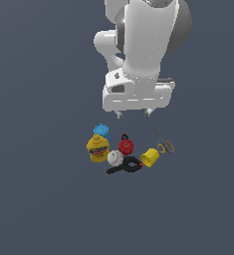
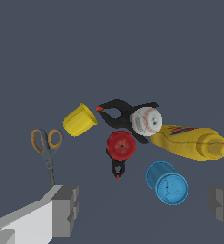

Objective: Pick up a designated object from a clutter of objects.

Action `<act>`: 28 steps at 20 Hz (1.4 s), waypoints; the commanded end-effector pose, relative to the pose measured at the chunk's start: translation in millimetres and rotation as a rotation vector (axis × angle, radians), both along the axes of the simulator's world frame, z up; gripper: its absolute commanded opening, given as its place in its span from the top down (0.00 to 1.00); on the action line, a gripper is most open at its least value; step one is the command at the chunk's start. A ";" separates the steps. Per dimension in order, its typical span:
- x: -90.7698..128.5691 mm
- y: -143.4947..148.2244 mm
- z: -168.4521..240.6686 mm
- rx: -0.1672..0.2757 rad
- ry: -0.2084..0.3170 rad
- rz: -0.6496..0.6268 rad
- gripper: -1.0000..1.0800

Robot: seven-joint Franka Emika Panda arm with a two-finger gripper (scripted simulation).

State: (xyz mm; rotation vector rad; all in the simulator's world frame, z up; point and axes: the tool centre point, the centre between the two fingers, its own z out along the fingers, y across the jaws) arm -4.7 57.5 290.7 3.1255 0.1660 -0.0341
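Claw [image 1: 134, 114] hangs spread wide above the pile, holding nothing. Small grey-bladed scissors with orange loops [image 1: 163, 141] lie beside the yellow cup [image 1: 150, 157]; I'd shift over, line up across the blades, then drop.

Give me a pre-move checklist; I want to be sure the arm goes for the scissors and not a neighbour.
1. Gripper open, nothing held: ok.
2. Scissors lying apart from the clutter, nothing on top: ok.
3. Closest neighbour, the yellow cup, not touching the scissors: ok.
4. Gripper centred over the scissors: not ok; they sit by one of the fingers.
5. Fingers aligned across the blades: cannot tell.
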 end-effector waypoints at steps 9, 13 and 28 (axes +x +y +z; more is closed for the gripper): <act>-7.4 66.3 -79.9 -0.020 -0.012 -0.032 0.04; -20.3 100.6 -120.1 -0.021 -0.019 -0.046 0.04; -86.1 187.3 -222.0 0.006 -0.023 -0.081 0.04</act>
